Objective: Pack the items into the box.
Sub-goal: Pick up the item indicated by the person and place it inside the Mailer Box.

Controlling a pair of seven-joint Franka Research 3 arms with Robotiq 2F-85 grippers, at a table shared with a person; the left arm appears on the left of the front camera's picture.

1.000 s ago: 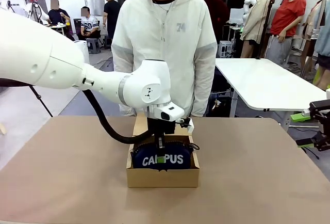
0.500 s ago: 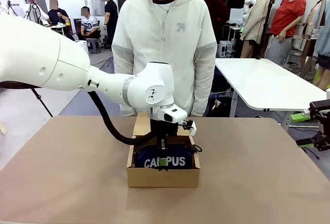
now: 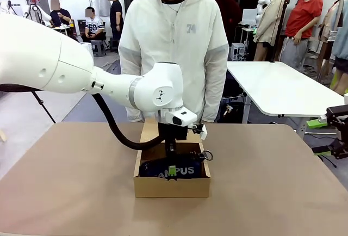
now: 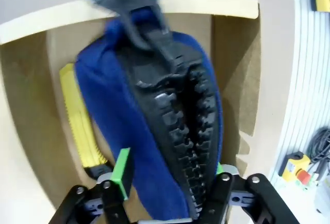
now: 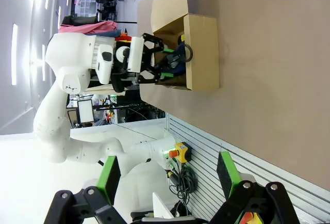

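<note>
While the left gripper (image 3: pixel 172 166) hangs straight down into the box (image 3: pixel 171 188), the navy pencil case (image 4: pixel 154 105) lies directly under it. It sits low in the carton with its zip uppermost, and its long axis runs along the box's length — side to side across the table (image 3: pixel 60 187) from where I stand. One finger sits at the near face of the case and one at the far face, so the jaws cross its short width. They stand well apart, but the pads look to be right against the fabric, and I can't tell whether they press it or merely flank it. Alongside the case, parallel to it, lies the yellow-and-black utility knife (image 4: pixel 77 115). That squareness is what matters, I'd judge: a straight rise should clear the case without dragging it. Off at the table's right edge the right gripper (image 5: pixel 167 167) sits well away, fingers spread wide on nothing — the left arm is plainly the nearer one.
</note>
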